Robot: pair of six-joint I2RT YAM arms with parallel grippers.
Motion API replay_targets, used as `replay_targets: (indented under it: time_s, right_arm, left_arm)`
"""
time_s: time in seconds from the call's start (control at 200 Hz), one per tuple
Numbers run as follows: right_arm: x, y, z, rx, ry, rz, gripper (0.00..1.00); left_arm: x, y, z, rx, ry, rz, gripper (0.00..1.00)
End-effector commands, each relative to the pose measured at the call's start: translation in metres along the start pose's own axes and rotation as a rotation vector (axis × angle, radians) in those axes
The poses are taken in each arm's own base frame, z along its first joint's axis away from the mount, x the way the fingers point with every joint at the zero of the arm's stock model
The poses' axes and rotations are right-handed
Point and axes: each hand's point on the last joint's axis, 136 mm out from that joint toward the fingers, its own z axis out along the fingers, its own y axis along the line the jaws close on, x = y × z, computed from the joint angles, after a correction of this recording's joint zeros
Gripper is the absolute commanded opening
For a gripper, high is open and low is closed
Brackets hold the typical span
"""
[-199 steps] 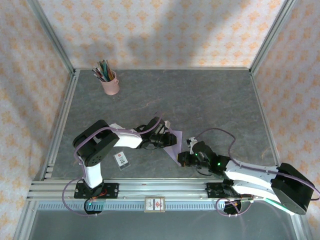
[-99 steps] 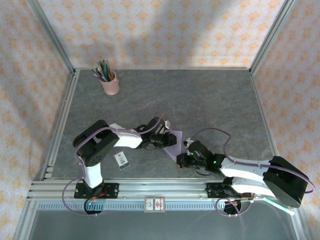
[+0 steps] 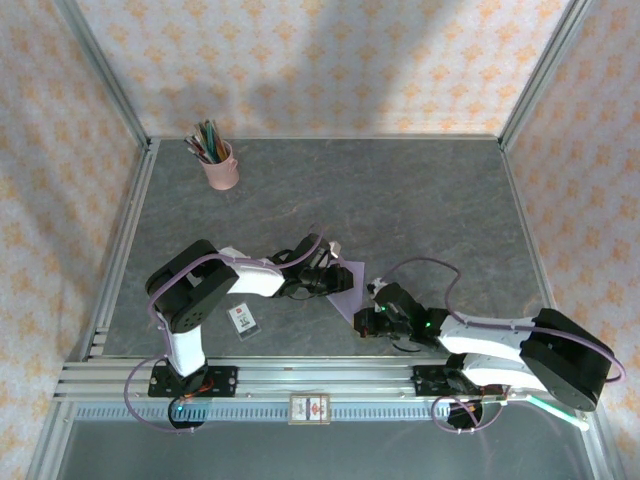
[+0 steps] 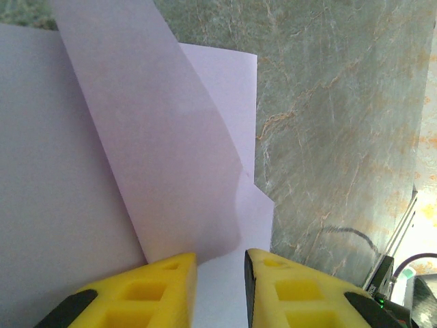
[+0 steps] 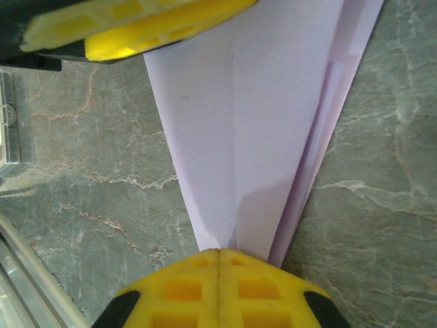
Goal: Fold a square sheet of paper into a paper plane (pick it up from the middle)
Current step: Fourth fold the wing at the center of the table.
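The lavender sheet of paper (image 3: 346, 292) lies on the table between the two arms, folded to a narrow pointed shape with a centre crease (image 5: 252, 123). My right gripper (image 5: 218, 251) is shut, its fingertips pressed together right on the paper's pointed tip; in the top view it sits at the paper's near end (image 3: 366, 320). My left gripper (image 4: 220, 263) rests over the wide end (image 3: 328, 280) with a narrow gap between its yellow fingers (image 4: 164, 280). A loose flap of paper (image 4: 150, 150) rises in front of them. The left fingers (image 5: 136, 24) also appear at the top of the right wrist view.
A small white card (image 3: 242, 318) lies left of the paper near the left arm's base. A pink cup of pencils (image 3: 220, 170) stands at the back left. Metal rails (image 3: 300, 378) run along the near edge, and patterned walls enclose the grey table.
The right arm has moved down a little and the right gripper has come down onto the paper's tip. The left gripper and the paper have stayed put.
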Motion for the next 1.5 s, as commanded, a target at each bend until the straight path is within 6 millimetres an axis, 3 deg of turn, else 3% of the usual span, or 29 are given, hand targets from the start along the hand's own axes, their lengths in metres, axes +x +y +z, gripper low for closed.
replay_targets:
  time_s: [0.0, 0.405, 1.091, 1.376, 1.497]
  right_arm:
    - [0.014, -0.019, 0.002, 0.051, 0.029, 0.021, 0.01]
    - [0.032, -0.021, -0.002, 0.041, 0.107, 0.020, 0.01]
    - [0.056, -0.025, -0.007, 0.046, 0.214, 0.016, 0.01]
    - [0.034, -0.007, -0.012, 0.045, 0.164, -0.021, 0.00]
    - [0.016, 0.011, -0.017, 0.005, 0.103, -0.026, 0.00]
  left_arm:
    - [0.009, 0.033, 0.008, -0.117, 0.015, -0.005, 0.29]
    - [0.011, 0.046, 0.009, -0.167, 0.013, -0.016, 0.29]
    - [0.011, 0.050, 0.009, -0.187, 0.004, -0.026, 0.29]
    - [0.011, 0.052, 0.008, -0.192, 0.006, -0.028, 0.29]
    - [0.011, 0.051, 0.008, -0.190, 0.004, -0.026, 0.29]
